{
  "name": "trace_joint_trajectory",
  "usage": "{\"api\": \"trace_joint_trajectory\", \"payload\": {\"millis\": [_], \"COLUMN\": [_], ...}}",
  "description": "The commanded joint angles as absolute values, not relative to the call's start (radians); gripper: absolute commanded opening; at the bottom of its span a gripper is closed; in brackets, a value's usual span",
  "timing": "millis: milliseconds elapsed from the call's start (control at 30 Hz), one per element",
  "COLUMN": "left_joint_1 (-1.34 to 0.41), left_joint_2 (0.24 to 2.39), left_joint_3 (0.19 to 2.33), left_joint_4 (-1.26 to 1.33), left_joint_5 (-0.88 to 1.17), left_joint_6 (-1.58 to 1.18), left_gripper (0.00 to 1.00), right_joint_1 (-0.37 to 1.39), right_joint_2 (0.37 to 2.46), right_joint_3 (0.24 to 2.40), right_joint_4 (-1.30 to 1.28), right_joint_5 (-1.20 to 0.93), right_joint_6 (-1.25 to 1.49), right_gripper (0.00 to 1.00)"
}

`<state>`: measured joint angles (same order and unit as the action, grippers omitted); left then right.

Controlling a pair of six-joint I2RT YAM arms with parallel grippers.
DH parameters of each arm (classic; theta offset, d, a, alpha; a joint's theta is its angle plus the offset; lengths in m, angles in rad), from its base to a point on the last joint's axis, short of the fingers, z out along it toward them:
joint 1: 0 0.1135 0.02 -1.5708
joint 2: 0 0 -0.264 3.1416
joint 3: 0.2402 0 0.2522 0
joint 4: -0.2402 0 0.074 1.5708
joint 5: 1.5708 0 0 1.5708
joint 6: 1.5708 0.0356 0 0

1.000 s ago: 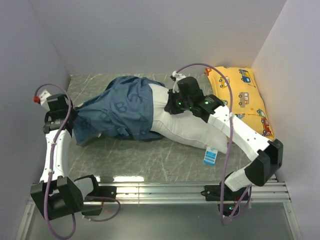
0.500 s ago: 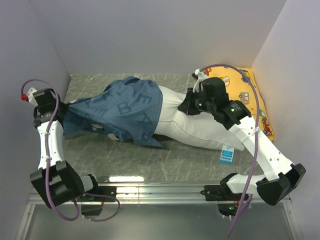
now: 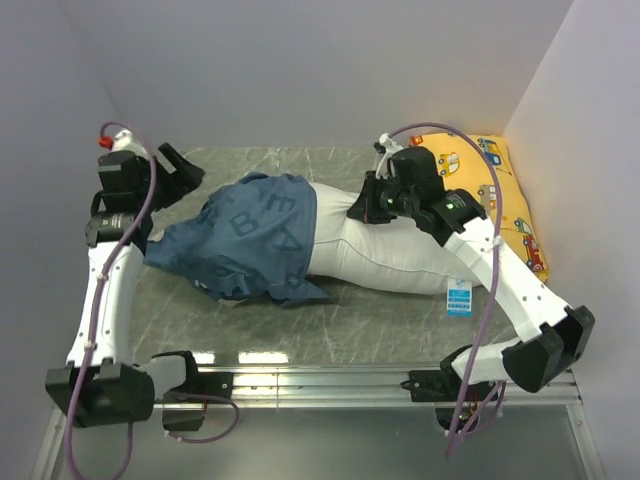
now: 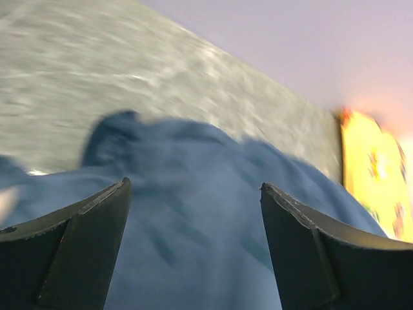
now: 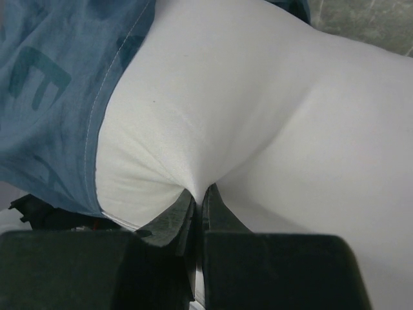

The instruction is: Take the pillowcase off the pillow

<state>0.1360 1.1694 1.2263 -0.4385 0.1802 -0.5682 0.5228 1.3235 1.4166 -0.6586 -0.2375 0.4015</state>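
The dark blue pillowcase (image 3: 250,235) lies crumpled over the left end of the white pillow (image 3: 400,255), which stretches across the middle of the table. My left gripper (image 3: 183,172) hangs open just off the pillowcase's far left edge. In the left wrist view its jaws (image 4: 195,185) stand wide apart above the blue pillowcase (image 4: 193,145), with nothing held between them. My right gripper (image 3: 365,205) is shut on a pinch of the pillow's white fabric (image 5: 258,97). Its tips (image 5: 197,190) sit close to the pillowcase hem (image 5: 51,84).
A yellow vehicle-print pillow (image 3: 490,195) leans in the far right corner and shows in the left wrist view (image 4: 371,168). A small blue label (image 3: 459,297) hangs at the white pillow's near right end. Grey walls close in on the left, back and right.
My left gripper let go of the pillowcase, opened, and swung up and rightward. The stretched pillowcase slumped back towards the pillow. My right gripper, still pinching the pillow, shifted slightly right.
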Motion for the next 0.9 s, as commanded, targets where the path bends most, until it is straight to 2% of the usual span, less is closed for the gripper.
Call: {"api": "trace_joint_trajectory", "payload": {"millis": [0,200,433,533,567,633,667,700,767,867], "left_joint_1": [0.036,-0.149,-0.276,-0.301,-0.302,-0.302,-0.302,-0.302,-0.302,-0.296], "left_joint_2": [1.056,0.951,0.960,0.962,0.960,0.951,0.950,0.945,0.940,0.937], "left_joint_3": [1.212,1.089,1.048,1.057,1.061,1.074,1.077,1.083,1.091,1.117], "left_joint_4": [-0.502,-0.543,-0.603,-0.609,-0.614,-0.620,-0.624,-0.626,-0.626,-0.626], "left_joint_5": [0.157,0.132,0.003,-0.054,-0.069,-0.118,-0.133,-0.159,-0.195,-0.287], "left_joint_6": [-0.509,-0.495,-0.463,-0.468,-0.469,-0.472,-0.472,-0.472,-0.475,-0.486], "left_gripper": [0.87,0.88,0.84,0.70,0.56,0.37,0.22,0.15,0.06,0.03], "right_joint_1": [0.512,0.528,0.535,0.540,0.540,0.540,0.540,0.538,0.540,0.540], "right_joint_2": [1.348,1.402,1.420,1.410,1.405,1.402,1.396,1.394,1.382,1.370], "right_joint_3": [1.517,1.534,1.531,1.528,1.523,1.523,1.522,1.523,1.517,1.509], "right_joint_4": [-0.471,-0.456,-0.449,-0.453,-0.457,-0.465,-0.472,-0.476,-0.479,-0.491], "right_joint_5": [-0.236,-0.183,-0.147,-0.123,-0.117,-0.097,-0.091,-0.083,-0.061,-0.032], "right_joint_6": [0.434,0.449,0.457,0.453,0.451,0.448,0.442,0.437,0.431,0.420], "right_gripper": [0.00,0.00,0.00,0.00,0.00,0.00,0.00,0.00,0.00,0.00]}}
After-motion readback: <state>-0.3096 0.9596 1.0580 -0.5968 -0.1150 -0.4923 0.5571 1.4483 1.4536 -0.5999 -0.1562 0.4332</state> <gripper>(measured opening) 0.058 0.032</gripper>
